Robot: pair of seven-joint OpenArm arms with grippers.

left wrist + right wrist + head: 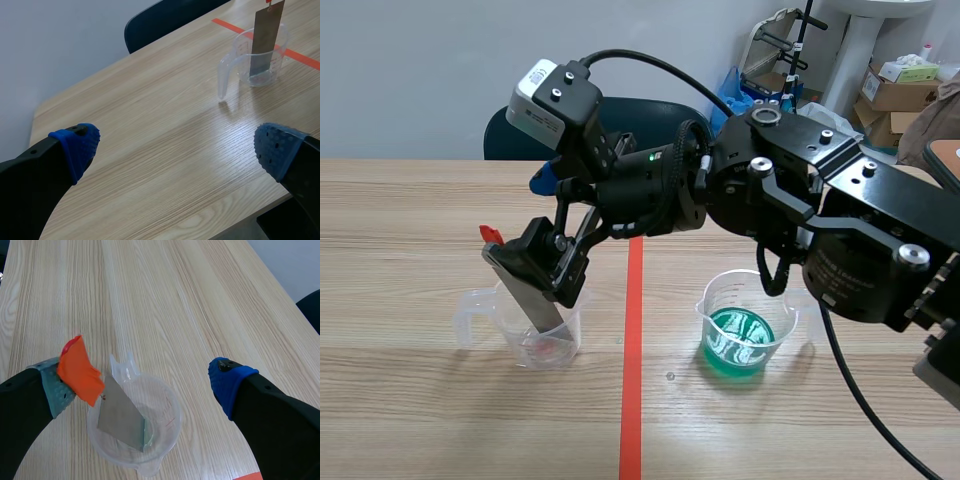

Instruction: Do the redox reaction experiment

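The metal strip (120, 420) is leaning in the clear measuring cup (172, 412). Your left gripper (177, 147) and right gripper (140, 387) are resting with fingers apart. The green solution (740, 348) dip is likely still pending.

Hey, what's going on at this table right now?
The right gripper hangs open over a clear cup left of the red line. A grey metal strip with an orange tag leans inside that cup, the tag beside one finger, not clamped. A second cup, holding green liquid, stands right of the line. The left gripper is open, well away.
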